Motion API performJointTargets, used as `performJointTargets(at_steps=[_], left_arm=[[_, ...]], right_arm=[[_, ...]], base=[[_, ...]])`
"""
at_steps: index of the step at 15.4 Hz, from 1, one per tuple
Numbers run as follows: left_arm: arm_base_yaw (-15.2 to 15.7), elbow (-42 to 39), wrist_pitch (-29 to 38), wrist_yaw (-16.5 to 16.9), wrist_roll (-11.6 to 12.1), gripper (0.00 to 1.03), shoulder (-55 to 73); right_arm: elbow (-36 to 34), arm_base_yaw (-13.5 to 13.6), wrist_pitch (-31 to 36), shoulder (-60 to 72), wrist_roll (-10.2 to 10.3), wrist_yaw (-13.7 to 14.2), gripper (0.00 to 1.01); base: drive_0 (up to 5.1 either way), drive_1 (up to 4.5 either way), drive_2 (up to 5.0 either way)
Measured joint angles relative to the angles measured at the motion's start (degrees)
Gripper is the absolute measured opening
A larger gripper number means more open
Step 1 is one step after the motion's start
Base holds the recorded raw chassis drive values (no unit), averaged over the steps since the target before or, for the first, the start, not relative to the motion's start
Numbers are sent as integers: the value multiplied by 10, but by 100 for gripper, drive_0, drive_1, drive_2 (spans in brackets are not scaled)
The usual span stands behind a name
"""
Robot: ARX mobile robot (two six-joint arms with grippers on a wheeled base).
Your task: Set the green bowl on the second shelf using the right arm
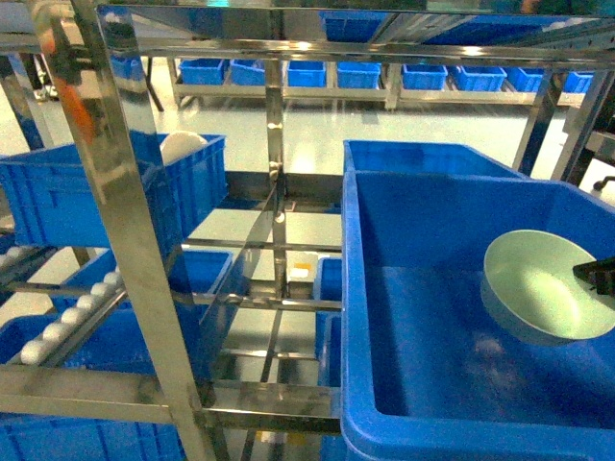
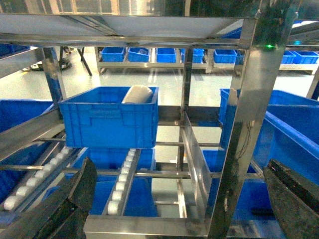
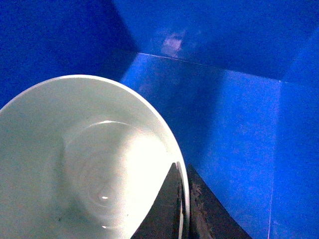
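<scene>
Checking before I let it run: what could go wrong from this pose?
1. The right gripper pinches the green bowl only at its thin rim, one finger inside, one outside; the smooth bowl could pivot or slip.
2. The bowl hangs tilted inside the large blue tub; lifting out, it may clip the tub wall.
3. Steel rack posts and rails crowd the path to any shelf; a swing could hit them.

Large blue tub (image 1: 452,317) on the rack, open-topped, floor bare beside the green bowl (image 1: 540,286), walls close on all sides, steel upright (image 1: 130,230) and rails crossing the left, second blue tub (image 2: 107,117) filling the left bay.
</scene>
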Motion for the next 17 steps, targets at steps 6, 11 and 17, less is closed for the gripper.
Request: performJointTargets(at_steps=[6,11,17], left_arm=[[0,0,0,0,0,98,0],[0,0,0,0,0,98,0],[0,0,0,0,0,98,0]], right_arm=[[19,13,-6,9,-14,-6,21],[15,12,10,8,-13,2,52],[-100,20,94,-125,47,45,98]], base=[[0,0,0],[0,0,0],[0,0,0]])
